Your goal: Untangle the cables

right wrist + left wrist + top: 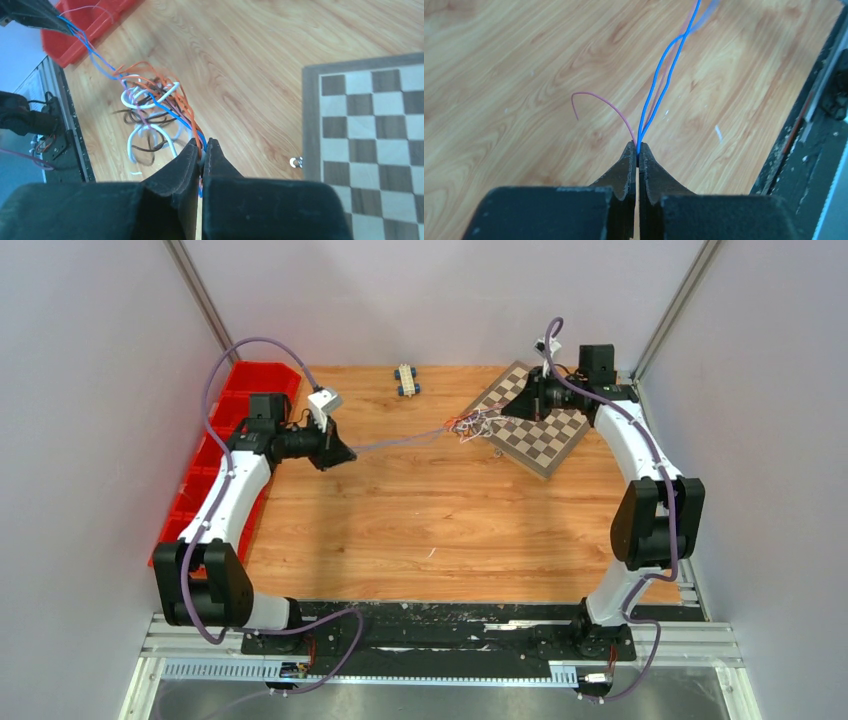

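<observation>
Left gripper [637,145]: jaws closed, pinching a doubled blue wire [659,75] and one pink strand [600,98] whose free end curls off to the side. Right gripper [202,146]: jaws closed on a bundle of orange wires [186,107], with blue running in among them. The cables [470,426] hang far out over the table [420,520], and their knot [150,107] is at the left corner of the chessboard [540,430], just beside the right fingertips and well apart from the left ones. Dark wires curl among the white loops [145,137], and the knot hangs well clear of the surface. From the left gripper a thin line of blue and pink runs almost straight across to the knot. The long axis of the whole thing therefore lies left to right, roughly level across the top view, between the two sets of fingertips. The red bin [235,405] is behind the left arm. Judgement: the right arm is the nearer one to the knot, while the left holds the long lead. Any further pull along this axis would likely draw the loops tighter unless the blue pair slides free through them. What to watch is whether the blue passes through or around the white loops, and the wrist views do not settle that.
</observation>
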